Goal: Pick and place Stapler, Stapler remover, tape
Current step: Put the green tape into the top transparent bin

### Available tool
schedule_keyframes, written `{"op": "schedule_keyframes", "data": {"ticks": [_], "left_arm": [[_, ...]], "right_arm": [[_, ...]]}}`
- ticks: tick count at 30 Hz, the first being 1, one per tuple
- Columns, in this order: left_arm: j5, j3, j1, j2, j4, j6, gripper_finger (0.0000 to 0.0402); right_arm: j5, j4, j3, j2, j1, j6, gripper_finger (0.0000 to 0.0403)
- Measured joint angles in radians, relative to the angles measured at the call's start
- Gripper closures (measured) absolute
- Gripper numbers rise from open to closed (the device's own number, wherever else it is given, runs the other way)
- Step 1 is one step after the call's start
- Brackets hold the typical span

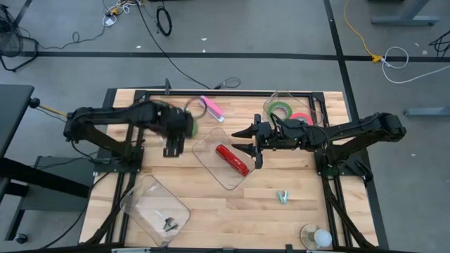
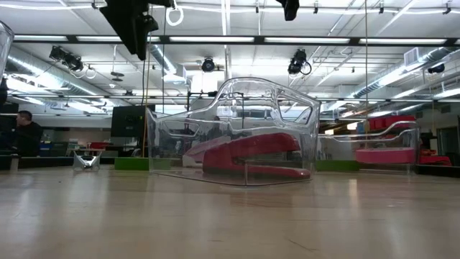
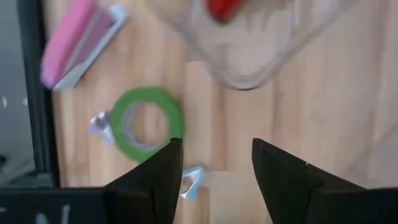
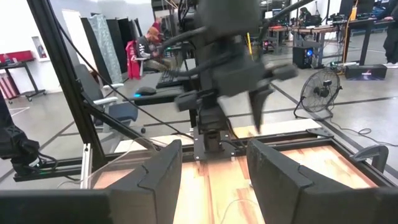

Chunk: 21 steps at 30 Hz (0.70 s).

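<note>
Centrally, red stapler inside clear tray.

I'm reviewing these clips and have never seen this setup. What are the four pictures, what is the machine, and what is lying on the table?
Two dark robot arms work at a wooden table. One picture looks straight down, one looks level across the tabletop, and two come from cameras on the arms' wrists.

The left gripper hangs open above a green tape ring, holding nothing. The right gripper hovers open and empty by the middle clear tray, which holds a red stapler.

Also there: a pink object at the far edge, another clear tray at the near left, and a far-right tray with green and red-pink tape.
</note>
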Motion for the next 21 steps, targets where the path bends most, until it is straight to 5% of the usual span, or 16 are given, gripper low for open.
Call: {"op": "schedule_keyframes", "data": {"ticks": [11,21], "left_arm": [[0.111,0.000,0.224,0.005,0.083,0.162,0.0207],[0.222,-0.030,0.303,0.004,0.174,0.152,0.0207]], "right_arm": [[0.000,-0.006,0.000,0.000,0.000,0.000,0.0222],[0.000,-0.013,0.000,0.000,0.000,0.000,0.0222]]}}
